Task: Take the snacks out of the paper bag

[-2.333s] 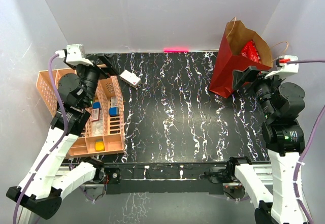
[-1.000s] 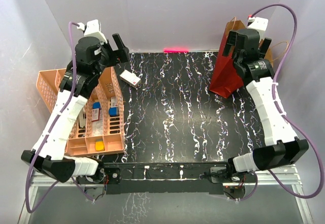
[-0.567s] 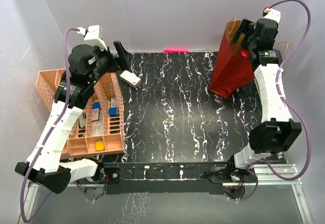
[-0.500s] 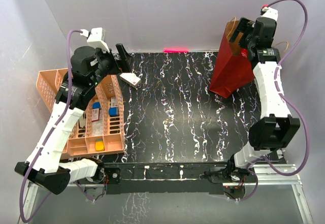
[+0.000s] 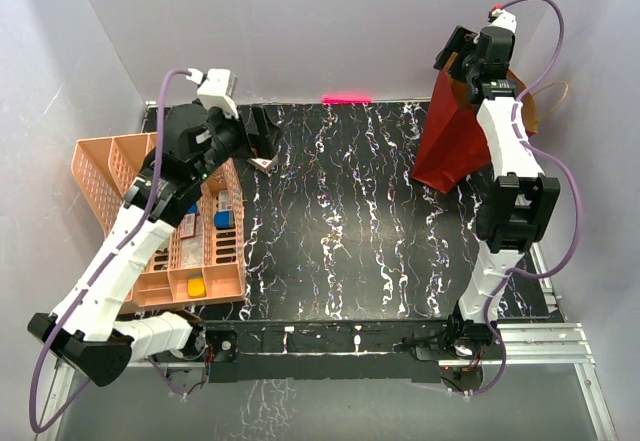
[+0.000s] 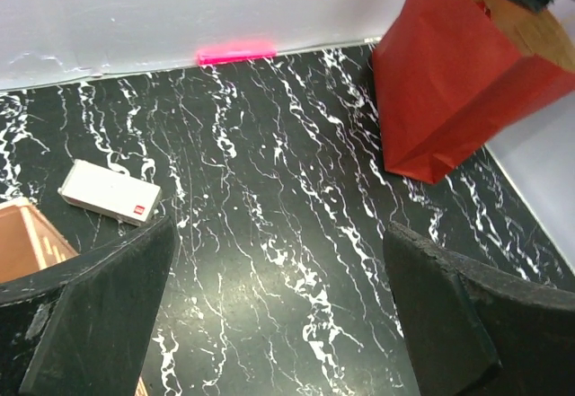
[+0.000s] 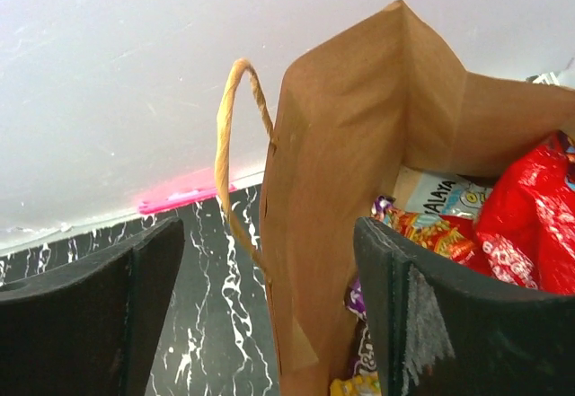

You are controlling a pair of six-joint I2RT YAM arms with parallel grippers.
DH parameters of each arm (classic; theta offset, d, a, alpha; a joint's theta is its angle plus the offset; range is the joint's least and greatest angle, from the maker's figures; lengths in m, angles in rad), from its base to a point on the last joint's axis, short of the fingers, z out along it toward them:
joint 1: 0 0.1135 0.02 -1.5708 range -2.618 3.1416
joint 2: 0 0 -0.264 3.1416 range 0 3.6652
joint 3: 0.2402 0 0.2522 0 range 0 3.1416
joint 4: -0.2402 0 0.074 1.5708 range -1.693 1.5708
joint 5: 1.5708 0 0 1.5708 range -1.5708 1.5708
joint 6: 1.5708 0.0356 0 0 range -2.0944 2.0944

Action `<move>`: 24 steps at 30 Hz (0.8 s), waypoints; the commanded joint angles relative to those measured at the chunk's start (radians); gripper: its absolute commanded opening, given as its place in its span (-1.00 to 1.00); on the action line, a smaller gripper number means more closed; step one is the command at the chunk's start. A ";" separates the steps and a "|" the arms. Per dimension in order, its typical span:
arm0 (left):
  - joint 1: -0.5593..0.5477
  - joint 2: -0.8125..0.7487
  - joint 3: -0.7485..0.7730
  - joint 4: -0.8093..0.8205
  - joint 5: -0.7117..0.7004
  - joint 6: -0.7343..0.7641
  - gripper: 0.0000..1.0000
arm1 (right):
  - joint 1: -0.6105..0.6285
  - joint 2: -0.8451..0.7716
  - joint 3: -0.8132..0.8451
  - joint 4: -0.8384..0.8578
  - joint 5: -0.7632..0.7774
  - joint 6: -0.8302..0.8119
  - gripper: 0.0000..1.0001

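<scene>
Bag now stands beneath right gripper, lowered since a moment ago, jaws wide astride the bag's rim; left gripper, advanced, gapes too.

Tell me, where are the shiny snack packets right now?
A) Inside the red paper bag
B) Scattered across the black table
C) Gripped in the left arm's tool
A: the right wrist view looks into the open paper bag, where the snacks sit piled together, while the left tool is open with nothing in it.
</scene>
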 commanded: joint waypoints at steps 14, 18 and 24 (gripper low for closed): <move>-0.119 -0.153 -0.327 0.445 -0.156 0.134 0.97 | -0.004 0.101 0.221 0.073 -0.012 0.095 -0.67; -0.130 -0.169 -0.404 0.492 -0.147 0.098 0.97 | -0.005 0.018 0.118 0.082 -0.043 0.082 -0.85; -0.136 -0.197 -0.494 0.546 -0.146 0.083 0.97 | -0.004 -0.183 -0.086 0.068 -0.158 0.040 -0.85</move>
